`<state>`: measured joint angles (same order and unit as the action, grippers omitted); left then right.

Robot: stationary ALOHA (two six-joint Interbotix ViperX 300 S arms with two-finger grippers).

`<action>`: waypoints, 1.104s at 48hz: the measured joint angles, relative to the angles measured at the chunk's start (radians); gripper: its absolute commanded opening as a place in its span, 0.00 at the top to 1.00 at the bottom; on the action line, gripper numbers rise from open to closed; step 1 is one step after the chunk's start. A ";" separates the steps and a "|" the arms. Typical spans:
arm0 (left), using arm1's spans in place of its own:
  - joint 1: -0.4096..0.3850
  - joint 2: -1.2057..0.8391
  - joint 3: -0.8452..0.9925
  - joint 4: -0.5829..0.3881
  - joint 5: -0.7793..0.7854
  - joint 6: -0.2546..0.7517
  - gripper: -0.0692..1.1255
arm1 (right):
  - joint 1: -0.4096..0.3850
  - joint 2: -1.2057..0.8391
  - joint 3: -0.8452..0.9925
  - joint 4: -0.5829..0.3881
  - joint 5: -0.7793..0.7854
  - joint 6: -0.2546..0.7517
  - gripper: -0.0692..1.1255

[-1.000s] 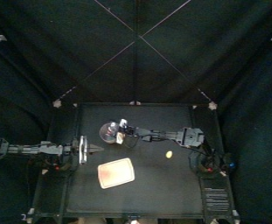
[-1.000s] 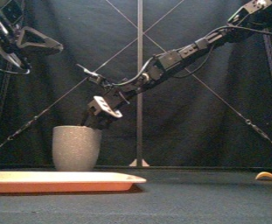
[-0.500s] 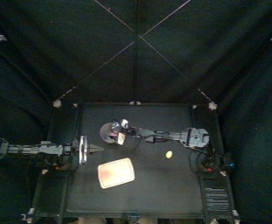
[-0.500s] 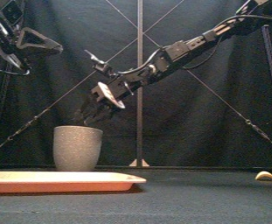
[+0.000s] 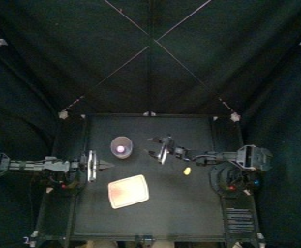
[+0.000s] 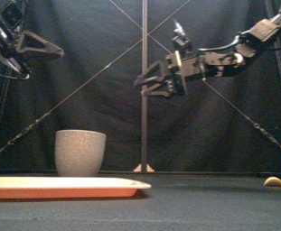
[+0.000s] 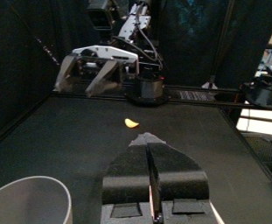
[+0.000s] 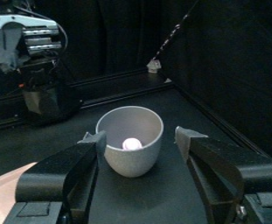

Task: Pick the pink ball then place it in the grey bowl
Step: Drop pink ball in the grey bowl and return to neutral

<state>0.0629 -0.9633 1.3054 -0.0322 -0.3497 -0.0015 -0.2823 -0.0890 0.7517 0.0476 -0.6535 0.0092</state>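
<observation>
The right arm [image 6: 233, 56] and left arm [image 5: 37, 166] are black and jointed. The right pincer [image 8: 138, 140] has dark, blocky jaws. The left pincer [image 7: 149, 142] has black, wedge-shaped jaws.

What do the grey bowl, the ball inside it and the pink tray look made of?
Grey bowl: matte, speckled grey wall with a fairly thin rounded rim. It looks like ceramic or stone-look plastic; can't tell which.
Pink ball: smooth, with a small bright highlight. Probably plastic or rubber, too small to say.
Pink tray: flat, thin raised rim, even colour, slight sheen. Likely moulded plastic.
</observation>
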 measured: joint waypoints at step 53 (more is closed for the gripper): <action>0.003 0.000 0.020 -0.015 0.003 0.003 0.93 | 0.236 -0.719 0.583 0.025 0.184 0.084 0.13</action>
<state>0.0660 -0.9633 1.3254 -0.0476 -0.3467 0.0015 -0.0460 -0.8084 1.3346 0.0721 -0.4694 0.0936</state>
